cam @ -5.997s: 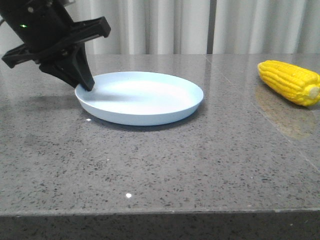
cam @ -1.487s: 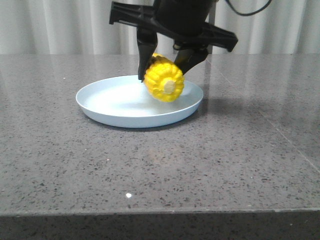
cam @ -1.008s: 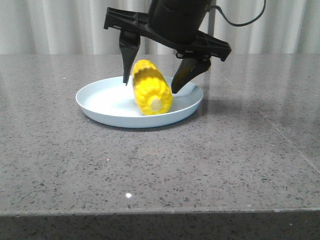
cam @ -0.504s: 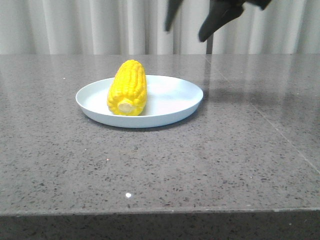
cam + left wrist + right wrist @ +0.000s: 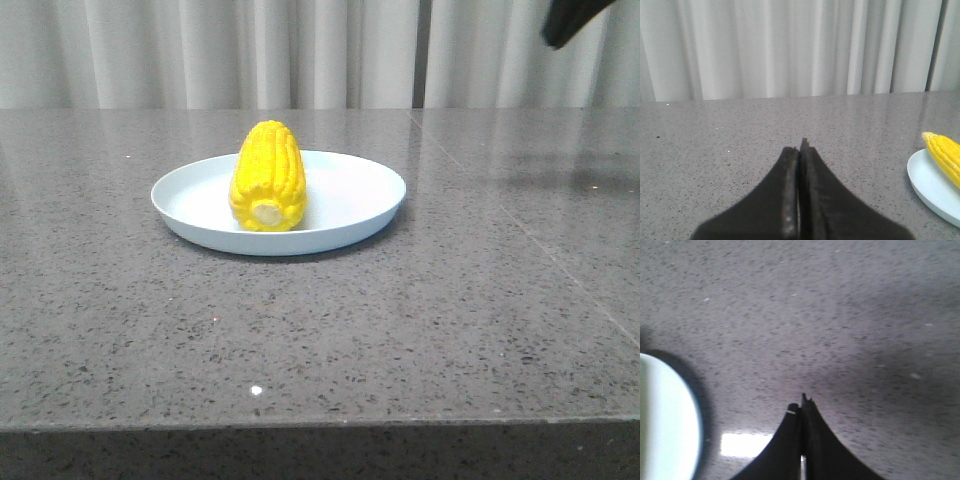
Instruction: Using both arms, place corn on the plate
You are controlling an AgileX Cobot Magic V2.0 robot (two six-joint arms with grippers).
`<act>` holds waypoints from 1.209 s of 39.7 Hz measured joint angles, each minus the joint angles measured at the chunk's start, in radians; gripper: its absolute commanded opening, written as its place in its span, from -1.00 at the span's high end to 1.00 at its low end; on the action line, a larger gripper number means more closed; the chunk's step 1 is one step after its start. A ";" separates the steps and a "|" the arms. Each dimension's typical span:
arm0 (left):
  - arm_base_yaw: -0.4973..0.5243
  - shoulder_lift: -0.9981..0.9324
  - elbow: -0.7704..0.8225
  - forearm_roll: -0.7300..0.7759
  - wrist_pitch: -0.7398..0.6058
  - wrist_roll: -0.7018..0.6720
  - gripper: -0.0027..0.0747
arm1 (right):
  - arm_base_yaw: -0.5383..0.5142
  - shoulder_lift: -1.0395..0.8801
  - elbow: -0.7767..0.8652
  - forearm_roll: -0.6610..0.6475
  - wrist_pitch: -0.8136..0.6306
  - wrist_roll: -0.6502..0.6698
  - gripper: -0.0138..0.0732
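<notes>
The yellow corn (image 5: pixel 267 177) lies on the pale blue plate (image 5: pixel 345 205), left of its middle, its cream stub end facing the camera. In the left wrist view the corn's tip (image 5: pixel 945 151) and the plate's edge (image 5: pixel 930 187) show at one side. My left gripper (image 5: pixel 800 147) is shut and empty above bare table, apart from the plate; it is out of the front view. My right gripper (image 5: pixel 802 402) is shut and empty above bare table, with the plate's edge (image 5: pixel 665 430) off to one side. Only a dark part of the right arm (image 5: pixel 575 18) shows in the front view's top right corner.
The grey speckled stone table (image 5: pixel 400 320) runs to a front edge near the bottom of the front view. A seam line (image 5: pixel 520 235) crosses its right side. White curtains (image 5: pixel 250 50) hang behind the table.
The right gripper let go of the corn on the plate, rose, shut and pulled away to the upper right. The corn rolled leftward on the plate and then slightly back to the right.
</notes>
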 measured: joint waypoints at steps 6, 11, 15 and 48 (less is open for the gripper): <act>0.000 0.000 0.000 0.000 0.000 0.000 0.98 | -0.023 -0.089 0.097 -0.053 -0.025 -0.026 0.83; 0.000 0.000 0.000 0.000 0.000 0.000 0.98 | -0.023 -0.217 0.266 -0.110 -0.125 -0.031 0.84; 0.000 0.000 0.000 0.000 0.000 0.000 0.98 | -0.023 -0.342 0.431 -0.149 -0.239 -0.032 0.84; 0.000 0.000 0.000 0.000 0.000 0.000 0.98 | -0.023 -1.309 1.128 -0.196 -0.581 -0.033 0.84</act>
